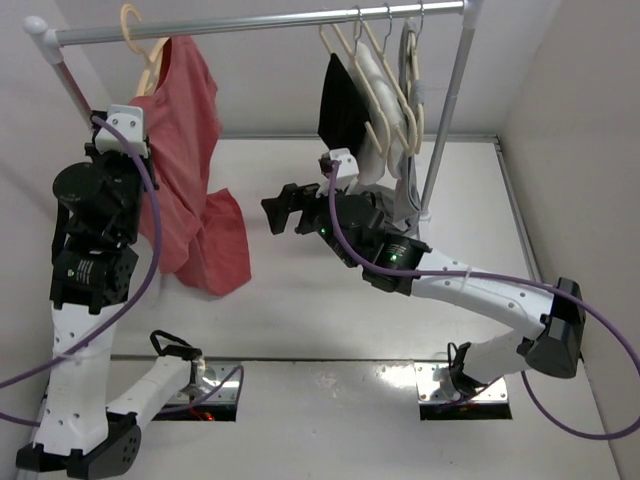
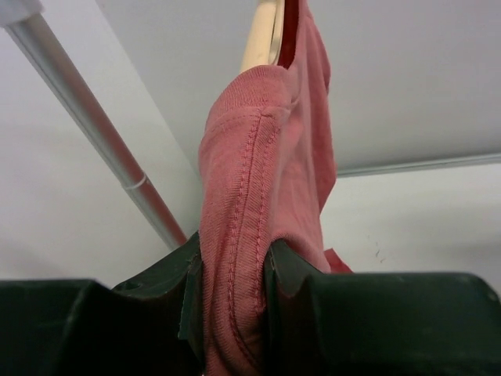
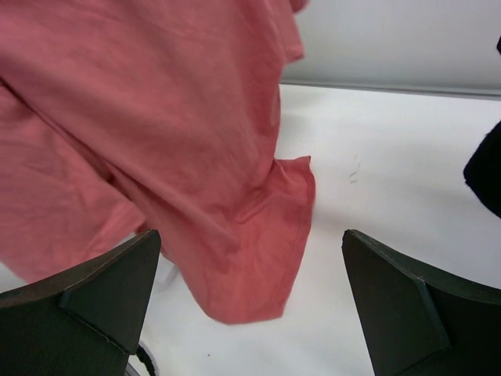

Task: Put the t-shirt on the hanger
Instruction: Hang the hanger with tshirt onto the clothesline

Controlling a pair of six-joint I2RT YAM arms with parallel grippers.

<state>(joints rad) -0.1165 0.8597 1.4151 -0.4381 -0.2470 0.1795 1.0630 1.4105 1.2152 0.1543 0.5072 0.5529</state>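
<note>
Red t-shirt (image 1: pixel 185 170): hangs from hanger (image 1: pixel 148 62); left jaws pinch its seam, probably to straighten it; right jaws wide, empty.

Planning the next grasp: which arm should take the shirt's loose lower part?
Right, I'd say. The right claw is open, empty and aimed at the hanging lower fold of the t-shirt. The left claw is shut on a seamed edge just below the hanger, so it is occupied.

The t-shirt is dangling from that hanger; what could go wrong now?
The left gripper is shut on a fold of the t-shirt; a pull might drag the hanger off the rail. The cloth hangs bunched on one side, and the open right gripper holds none of it, so it might slide off.
</note>
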